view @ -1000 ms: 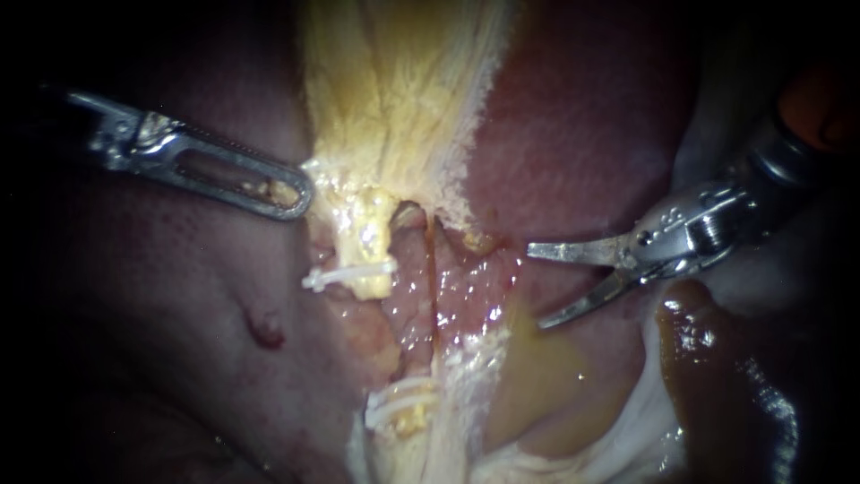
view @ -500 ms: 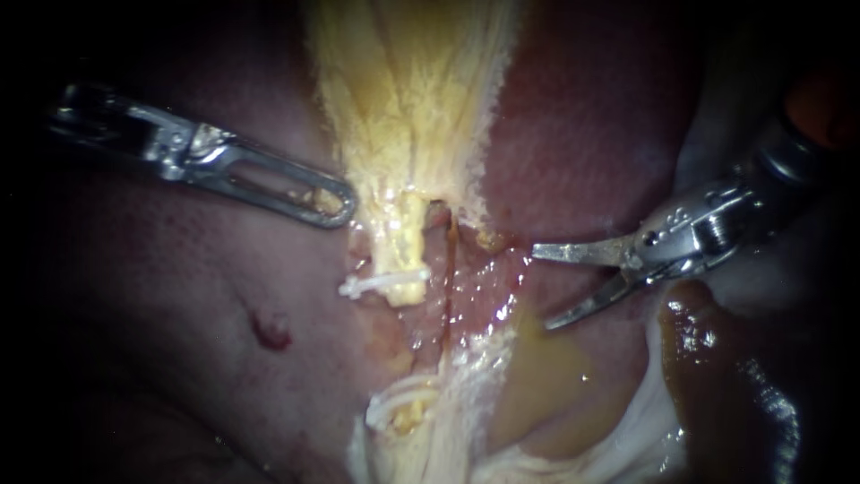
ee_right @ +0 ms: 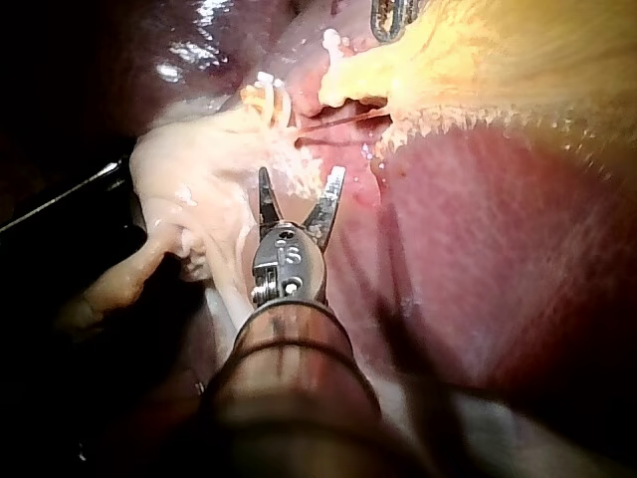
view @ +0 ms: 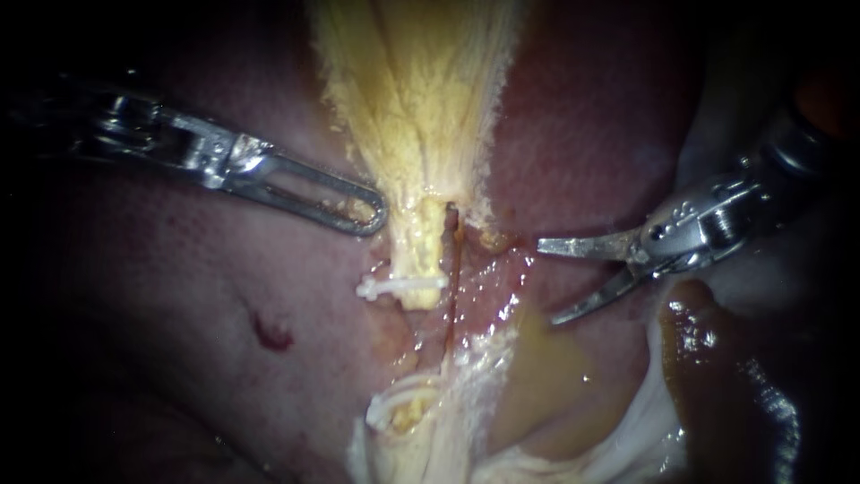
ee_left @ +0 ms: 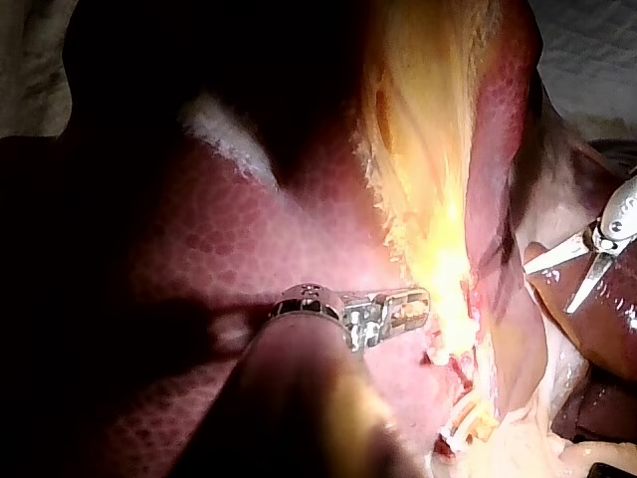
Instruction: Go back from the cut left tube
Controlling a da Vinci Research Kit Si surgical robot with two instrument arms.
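Leaving cut left tube (view: 419, 260), mid-view with white clip (view: 399, 285) | right instrument (view: 546, 281) at its 3 o'clock, hand spread, jaws empty | left instrument (view: 374, 215) at 10 o'clock, hand pinching yellow tissue (view: 421, 108) | best: draw right back toward 2 o'clock, close, clear of liver (view: 582, 134).
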